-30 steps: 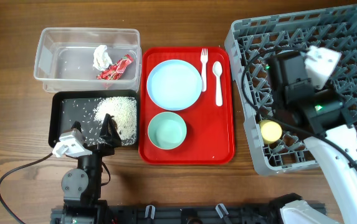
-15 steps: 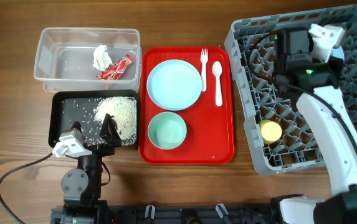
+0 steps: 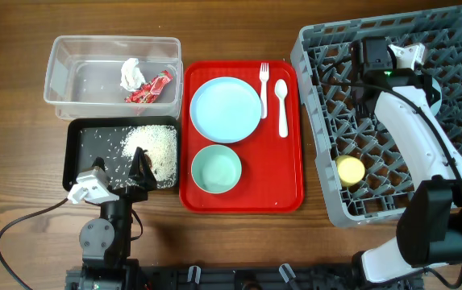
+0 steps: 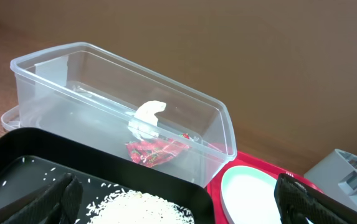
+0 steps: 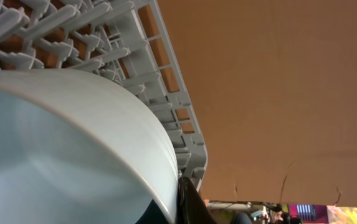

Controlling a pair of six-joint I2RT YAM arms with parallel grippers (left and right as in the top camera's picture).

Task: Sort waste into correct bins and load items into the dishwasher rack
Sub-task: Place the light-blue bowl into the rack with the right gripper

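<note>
The clear tub (image 3: 61, 64) holds the white tissue (image 3: 131, 74) and the red wrapper (image 3: 150, 90). The black tray (image 3: 85, 141) holds rice (image 3: 156, 143). My left gripper (image 3: 139, 165) hovers open and empty over the tray's near edge; the left wrist view shows its jaws (image 4: 178, 199) wide apart above the rice (image 4: 141, 208). My right gripper (image 3: 368, 56) is over the far side of the grey rack (image 3: 319, 161), shut (image 5: 178, 199) on the rim of the light blue bowl (image 5: 60, 143). In the overhead view the arm hides part of this bowl. A yellow cup (image 3: 349, 169) sits in the rack.
The red serving tray (image 3: 287, 185) holds the light blue plate (image 3: 226, 109), pale green bowl (image 3: 216, 170), white fork (image 3: 264, 80) and spoon (image 3: 281, 101). The right arm stretches across the rack from the near right corner.
The right arm has moved with the bowl from the middle of the rack toward its far side. The left arm has not moved.
</note>
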